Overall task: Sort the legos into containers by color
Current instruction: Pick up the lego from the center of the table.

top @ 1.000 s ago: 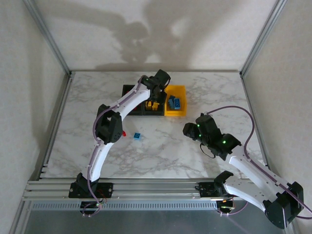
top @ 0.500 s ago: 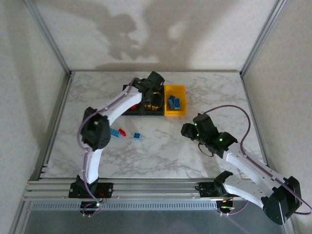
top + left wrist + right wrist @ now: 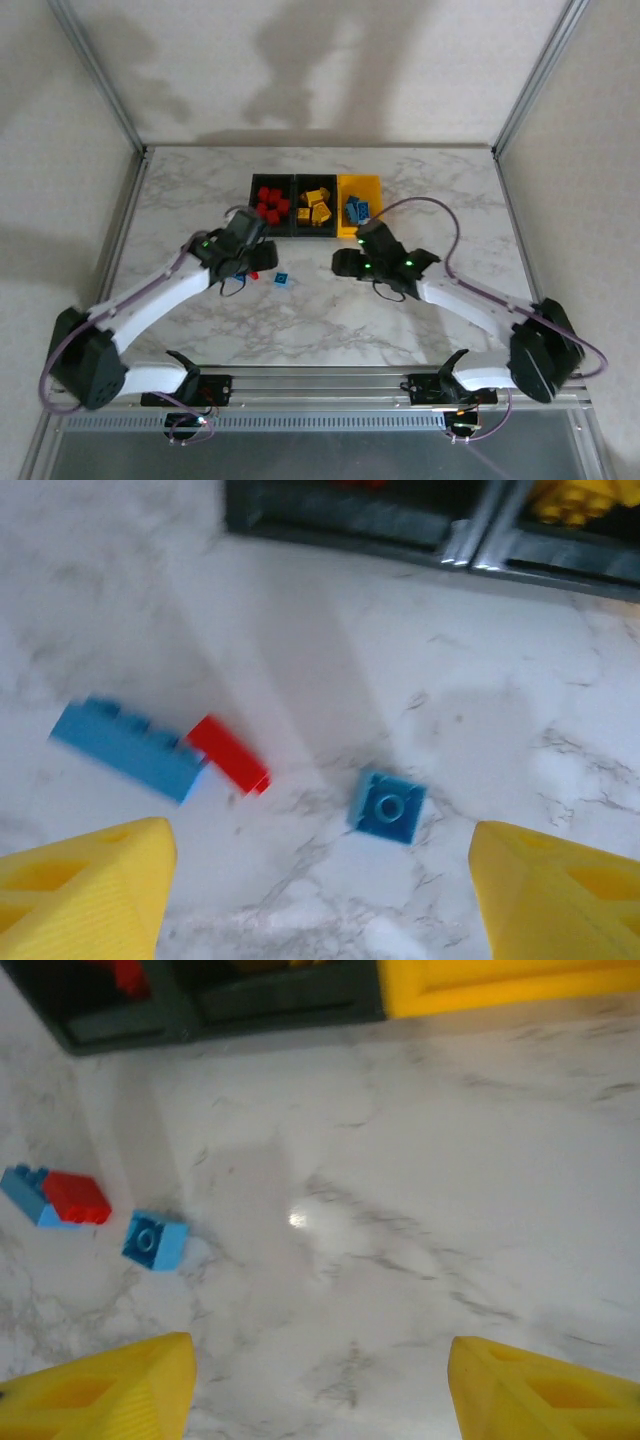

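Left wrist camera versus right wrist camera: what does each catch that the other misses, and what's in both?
Left wrist view: the left gripper, open, with its yellow fingertips, plus a clear look at yellow bricks in a black bin. Right wrist view: the right gripper, also open, and the front wall of the yellow bin. Shared: the marble table and three loose bricks on it, a long blue brick touching a red brick, with a small square blue brick apart from them.
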`<state>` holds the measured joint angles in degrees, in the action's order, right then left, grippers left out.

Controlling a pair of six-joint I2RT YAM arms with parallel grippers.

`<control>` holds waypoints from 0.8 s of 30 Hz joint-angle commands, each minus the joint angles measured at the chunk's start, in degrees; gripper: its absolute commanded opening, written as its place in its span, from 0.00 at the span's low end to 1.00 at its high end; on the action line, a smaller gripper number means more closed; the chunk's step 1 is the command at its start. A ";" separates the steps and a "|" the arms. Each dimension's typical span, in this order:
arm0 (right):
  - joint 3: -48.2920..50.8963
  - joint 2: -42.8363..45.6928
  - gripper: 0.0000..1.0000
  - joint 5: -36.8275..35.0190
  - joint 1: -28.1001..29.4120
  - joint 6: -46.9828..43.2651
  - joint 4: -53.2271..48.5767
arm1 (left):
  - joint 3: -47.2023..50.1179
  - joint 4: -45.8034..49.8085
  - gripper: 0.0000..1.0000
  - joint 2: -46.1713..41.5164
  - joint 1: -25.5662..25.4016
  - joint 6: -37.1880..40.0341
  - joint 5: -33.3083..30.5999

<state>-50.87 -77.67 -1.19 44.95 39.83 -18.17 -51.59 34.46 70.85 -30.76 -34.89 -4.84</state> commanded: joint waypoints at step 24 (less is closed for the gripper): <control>-42.47 -47.47 0.63 -0.04 11.58 4.12 -16.80 | 18.00 -0.84 0.75 -25.60 16.89 -14.18 11.17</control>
<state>-91.29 -123.15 0.32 55.55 43.27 -31.16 -34.68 33.61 45.78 -14.50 -49.54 5.04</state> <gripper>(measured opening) 0.633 0.750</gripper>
